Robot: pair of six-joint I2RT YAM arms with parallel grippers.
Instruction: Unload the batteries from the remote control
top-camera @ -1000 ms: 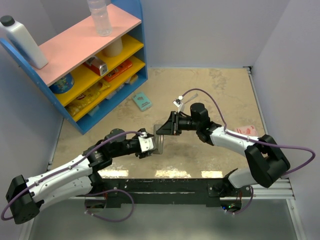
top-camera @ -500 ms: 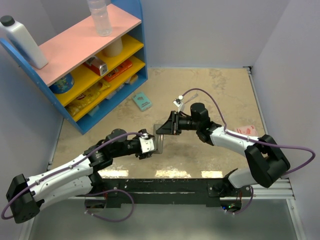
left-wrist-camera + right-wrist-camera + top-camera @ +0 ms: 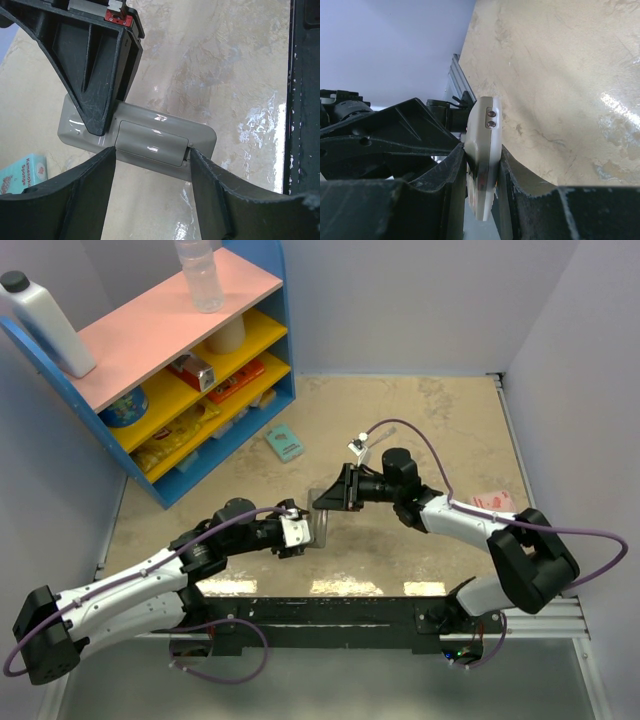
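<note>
My right gripper (image 3: 482, 151) is shut on the remote control (image 3: 485, 125), pinching the grey bar across its thickness and holding it on edge above the table. In the left wrist view the remote control (image 3: 200, 137) shows its back, with the battery cover (image 3: 150, 145) closed. The batteries are hidden. My left gripper (image 3: 152, 160) stands open, and its two fingertips (image 3: 105, 160) meet the remote's back at either end of the cover. From above, the left gripper (image 3: 312, 530) and the right gripper (image 3: 327, 504) come together at the remote control (image 3: 324, 523) near the table's middle front.
A blue shelf unit (image 3: 262, 412) with a pink top stands at the back left, carrying a bottle and a white jug. A teal sponge box (image 3: 285, 442) lies beyond the grippers. A pink packet (image 3: 495, 502) lies at the right. The black rail (image 3: 305, 100) runs along the near edge.
</note>
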